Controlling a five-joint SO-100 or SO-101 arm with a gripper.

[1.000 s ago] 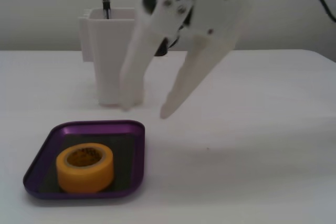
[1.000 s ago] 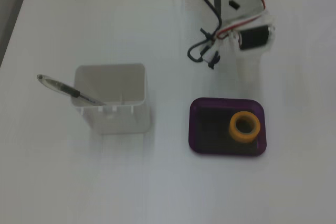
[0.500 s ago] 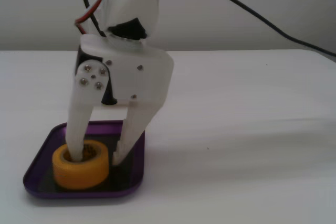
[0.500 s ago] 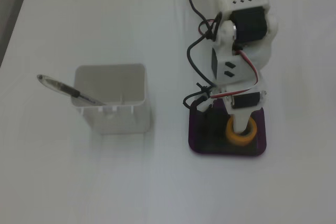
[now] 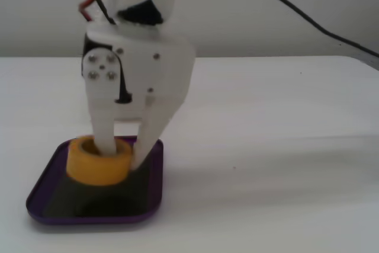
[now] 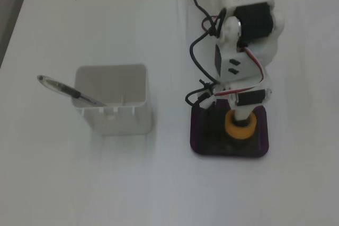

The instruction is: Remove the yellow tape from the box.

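gripper (image 5: 121, 155): straight above, one finger down the roll's hole, the other outside its right wall, not visibly clamped | yellow tape (image 5: 98, 161): flat, hole up, near middle of purple tray (image 5: 41, 197) | lift: straight up

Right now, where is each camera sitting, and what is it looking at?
Fixed view, low at table height: looks across at the purple box, the gripper and wrist.
Fixed view, high up: looks down on the table, the white container with a pen, and the arm.
Both show the yellow tape inside the box, one finger in its hole.
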